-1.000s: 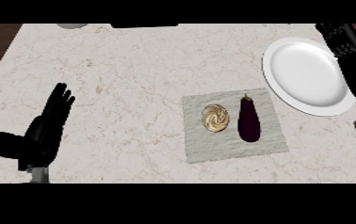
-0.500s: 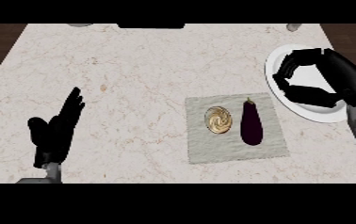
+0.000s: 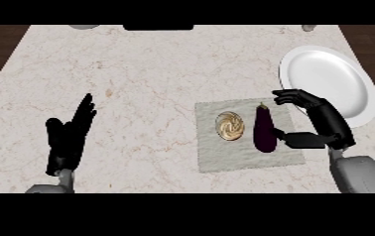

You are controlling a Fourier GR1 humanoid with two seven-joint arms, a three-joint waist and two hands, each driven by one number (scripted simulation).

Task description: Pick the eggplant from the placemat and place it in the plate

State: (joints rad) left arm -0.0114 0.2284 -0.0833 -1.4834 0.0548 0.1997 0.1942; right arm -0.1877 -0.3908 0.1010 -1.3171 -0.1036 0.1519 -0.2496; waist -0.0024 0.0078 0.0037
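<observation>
A dark purple eggplant (image 3: 264,130) lies lengthwise on the grey placemat (image 3: 242,156), beside a round tan swirled piece (image 3: 230,125). The white plate (image 3: 328,84) stands at the upper right, just beyond the mat's corner. My right hand (image 3: 326,121) hovers just right of the eggplant, open, with fingers arched above its stem end and thumb pointing at its lower half. No finger is closed on it. My left hand (image 3: 67,138) rests open at the lower left, fingers up.
A dark object (image 3: 158,27) and a grey one (image 3: 85,26) sit at the counter's far edge, with another small grey thing (image 3: 310,28) at the far right. Bare marble counter (image 3: 147,76) stretches between my left hand and the mat.
My right hand has come down from over the plate to the eggplant's right side. The left hand has shifted slightly. The eggplant has not moved on the mat.
</observation>
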